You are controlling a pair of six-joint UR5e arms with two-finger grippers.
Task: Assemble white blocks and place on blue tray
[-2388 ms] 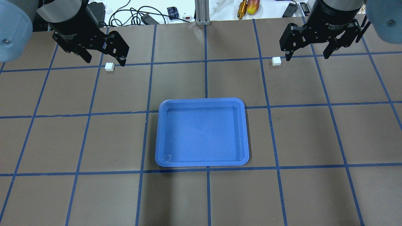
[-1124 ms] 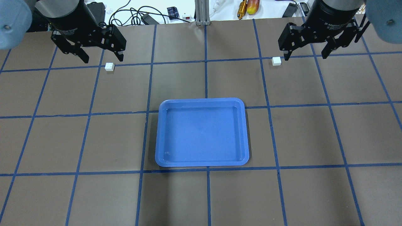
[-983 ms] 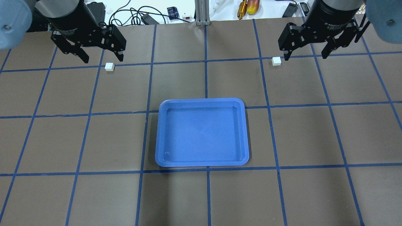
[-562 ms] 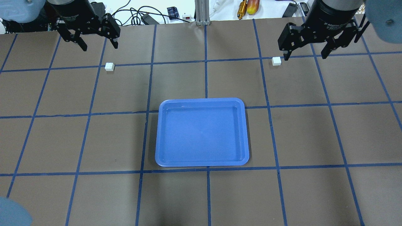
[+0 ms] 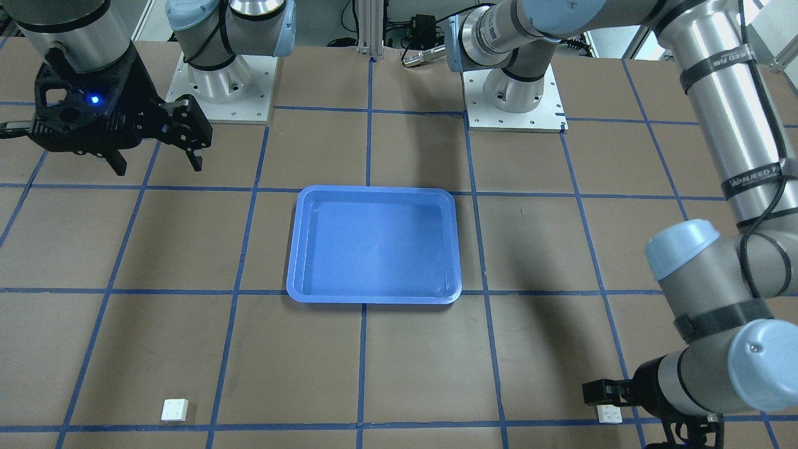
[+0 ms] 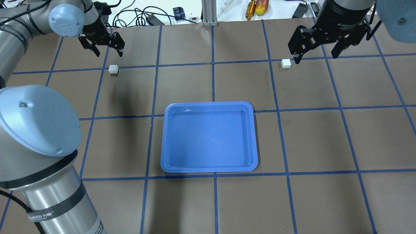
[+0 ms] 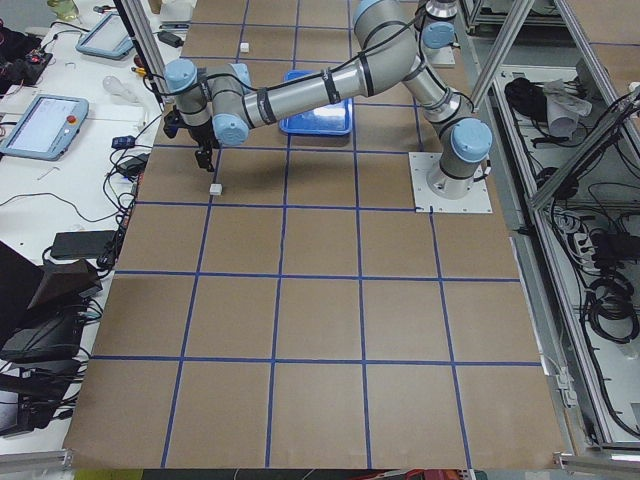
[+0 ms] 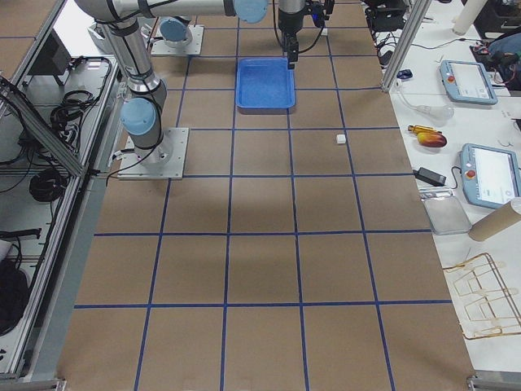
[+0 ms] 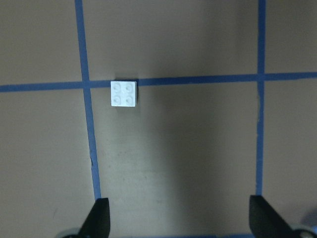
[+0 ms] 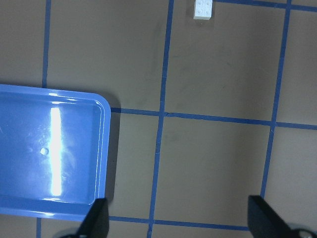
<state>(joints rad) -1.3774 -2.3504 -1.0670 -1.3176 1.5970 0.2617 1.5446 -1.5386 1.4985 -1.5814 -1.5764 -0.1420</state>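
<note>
The blue tray [image 6: 208, 139] lies empty at mid-table, also in the front view [image 5: 374, 246] and at the left of the right wrist view [image 10: 49, 148]. One white block [image 6: 113, 69] sits on the table at far left. My left gripper [image 6: 109, 52] is open just beyond it; in the left wrist view the block [image 9: 124, 93] lies ahead of the open gripper [image 9: 181, 218], a little left of centre. The other white block [image 6: 286, 63] sits at far right. My right gripper [image 6: 317, 55] is open and high above the table, the block [image 10: 203, 9] at the top edge of its view.
My left arm's elbow and forearm [image 6: 35, 123] hang over the table's near left part. Cables [image 6: 130, 14] and small tools [image 6: 260, 6] lie beyond the far edge. The two arm bases [image 5: 224, 81] [image 5: 514, 93] stand on the robot's side.
My left arm has stretched out toward the far left; its gripper now looks smaller and farther, still open, and its elbow has come into view. Right gripper, blocks and tray have stayed put.
</note>
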